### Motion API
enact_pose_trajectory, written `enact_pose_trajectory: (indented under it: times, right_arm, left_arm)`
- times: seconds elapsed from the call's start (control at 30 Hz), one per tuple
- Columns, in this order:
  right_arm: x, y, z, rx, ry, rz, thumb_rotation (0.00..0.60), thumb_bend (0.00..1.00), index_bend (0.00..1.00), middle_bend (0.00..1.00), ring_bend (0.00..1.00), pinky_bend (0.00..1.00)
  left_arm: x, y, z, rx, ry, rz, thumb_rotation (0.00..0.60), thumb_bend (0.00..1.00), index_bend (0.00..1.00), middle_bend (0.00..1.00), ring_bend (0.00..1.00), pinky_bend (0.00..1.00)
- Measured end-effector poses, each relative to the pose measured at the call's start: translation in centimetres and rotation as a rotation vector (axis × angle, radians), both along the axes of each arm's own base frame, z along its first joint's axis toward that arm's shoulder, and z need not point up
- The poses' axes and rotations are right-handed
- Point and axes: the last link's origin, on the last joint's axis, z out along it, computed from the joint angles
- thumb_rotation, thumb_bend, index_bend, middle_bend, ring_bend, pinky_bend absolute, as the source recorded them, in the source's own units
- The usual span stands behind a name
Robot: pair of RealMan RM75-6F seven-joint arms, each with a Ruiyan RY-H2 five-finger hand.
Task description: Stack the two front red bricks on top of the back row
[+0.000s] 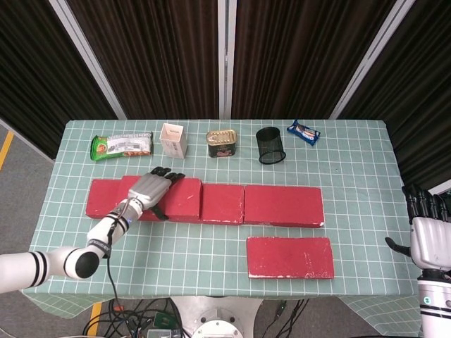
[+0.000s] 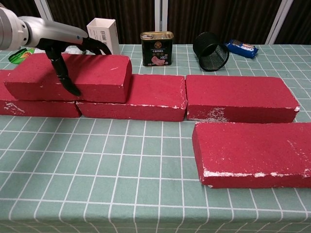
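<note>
Red brick [image 2: 73, 75], at the left of the chest view, lies on top of the back row [image 2: 194, 97], straddling the seam between the row's left and middle bricks. We see our left hand [image 1: 150, 191] grasping it from above, fingers [image 2: 95, 44] draped over the far edge and the thumb down the near face. The second front brick [image 1: 289, 257] lies flat on the green gridded surface [image 1: 176, 253] at lower right, just in front of the row's right brick and apart from it. Our right hand [image 1: 428, 236] hovers at the lower right edge of the head view, released, fingers spread, holding nothing. Along the far edge stand a snack packet [image 1: 121, 145], a white box [image 1: 173, 140], a tin [image 1: 221, 142], a black mesh cup [image 1: 270, 145] and a blue wrapper [image 1: 304, 132].
</note>
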Motion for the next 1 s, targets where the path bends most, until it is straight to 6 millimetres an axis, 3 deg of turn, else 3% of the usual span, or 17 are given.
enact_pose_trajectory:
  times: [1.0]
  right_arm:
    - [-0.13, -0.14, -0.11, 0.009, 0.0, -0.011, 0.6, 0.0, 0.0, 0.0, 0.0, 0.0]
  left_arm:
    - [-0.81, 0.29, -0.24, -0.001, 0.013, -0.013, 0.6, 0.03, 0.09, 0.18, 0.0, 0.0]
